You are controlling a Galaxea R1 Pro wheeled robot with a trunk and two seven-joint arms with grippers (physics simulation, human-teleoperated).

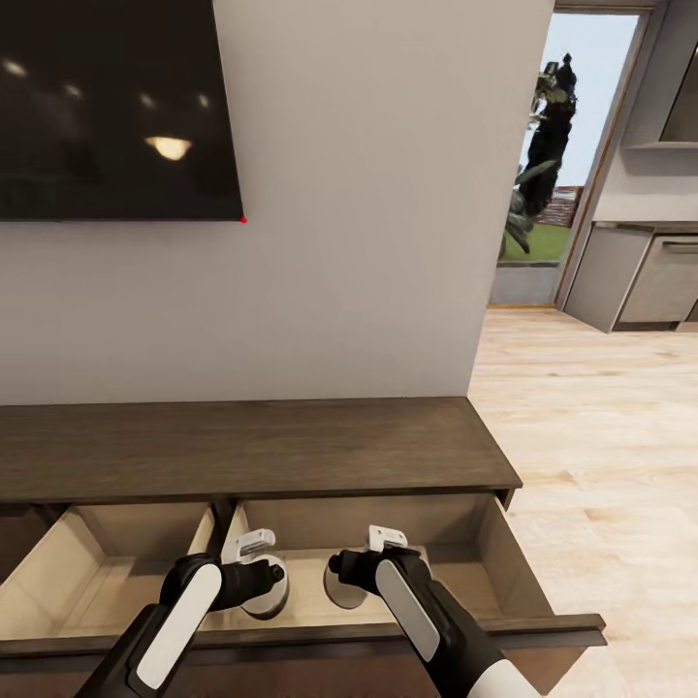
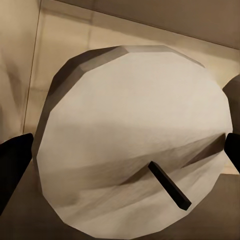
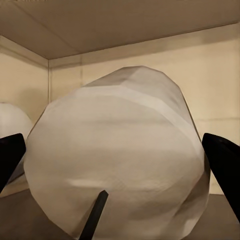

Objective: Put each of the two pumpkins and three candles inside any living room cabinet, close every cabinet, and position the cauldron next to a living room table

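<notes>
While both claws straddle candles, spread apart, the cabinet drawer gapes.

A dark television screen is mounted on the pale grey wall, and ceiling lights are mirrored in its glass. A small red dot is seen at its lower right corner. To the right, light wooden flooring is laid through toward a kitchen, where grey cupboards are set against the far wall. Between wall and kitchen a tall glass door is seen, and beyond it a dark leafy plant, grass and blue sky.
</notes>
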